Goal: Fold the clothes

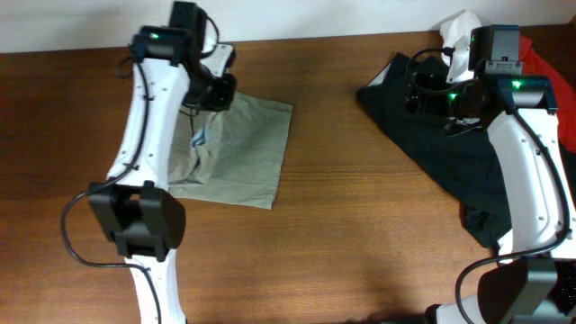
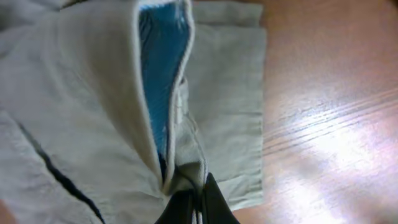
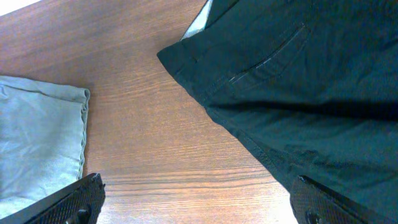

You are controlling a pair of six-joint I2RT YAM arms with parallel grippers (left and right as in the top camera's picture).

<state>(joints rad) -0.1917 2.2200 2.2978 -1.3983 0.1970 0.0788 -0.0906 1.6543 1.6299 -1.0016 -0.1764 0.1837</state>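
Two fingers of my left gripper (image 2: pixel 194 202) are pinched together on a raised fold of the khaki garment (image 1: pixel 238 153), which lies on the table's (image 1: pixel 360 252) left half, long axis running far to near. My right gripper (image 3: pixel 198 202) hangs wide apart, holding nothing, over the dark garment (image 1: pixel 432 144), which stretches diagonally at right.

table (image 1: pixel 360 252): brown wood grain | wall (image 1: pixel 315 13): white, along far edge
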